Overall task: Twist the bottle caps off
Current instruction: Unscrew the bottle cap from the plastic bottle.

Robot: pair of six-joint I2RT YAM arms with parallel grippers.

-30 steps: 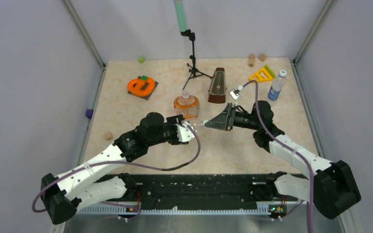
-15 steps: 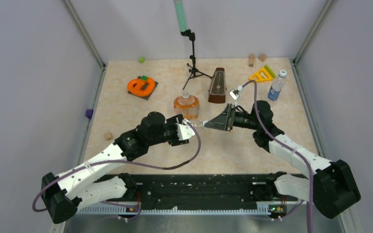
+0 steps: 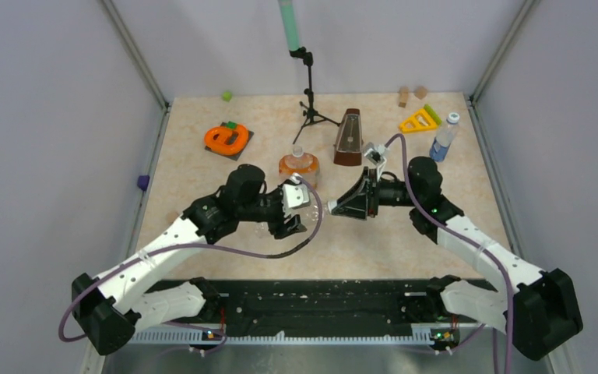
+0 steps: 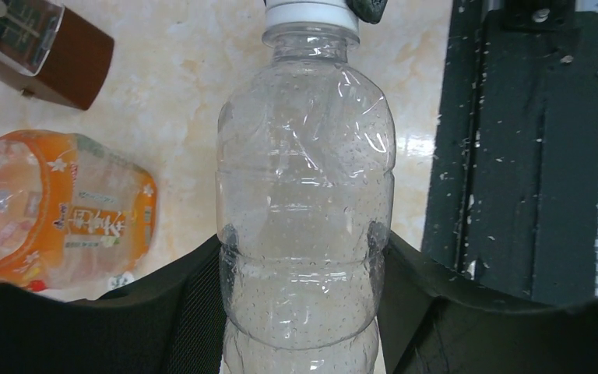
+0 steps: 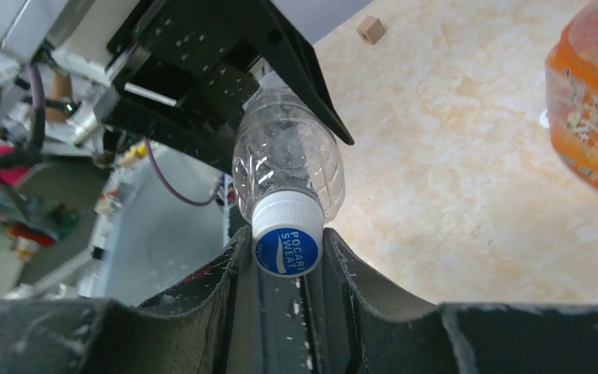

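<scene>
A plain clear bottle (image 4: 305,179) lies level above the table, with my left gripper (image 4: 305,261) shut around its lower body. Its white cap with a blue top (image 5: 286,243) sits pinched between the fingers of my right gripper (image 5: 286,253), which is shut on it. From above, the left gripper (image 3: 297,210) and right gripper (image 3: 330,206) meet nose to nose at the bottle (image 3: 313,207). The squat orange bottle (image 3: 298,167) stands just behind them with its clear cap (image 3: 297,149) on. The blue-label bottle (image 3: 442,140) stands capped (image 3: 453,118) at the far right.
A brown metronome (image 3: 348,138) stands behind the right gripper. A black tripod stand (image 3: 309,97), an orange ring-shaped piece (image 3: 226,139), a yellow triangle (image 3: 420,119), wooden blocks (image 3: 403,96) and a green cube (image 3: 226,96) lie toward the back. The black base rail (image 3: 319,308) runs along the near edge.
The right jaws have narrowed onto the cap. The left wrist has turned and both grippers have shifted slightly toward the near edge with the bottle between them.
</scene>
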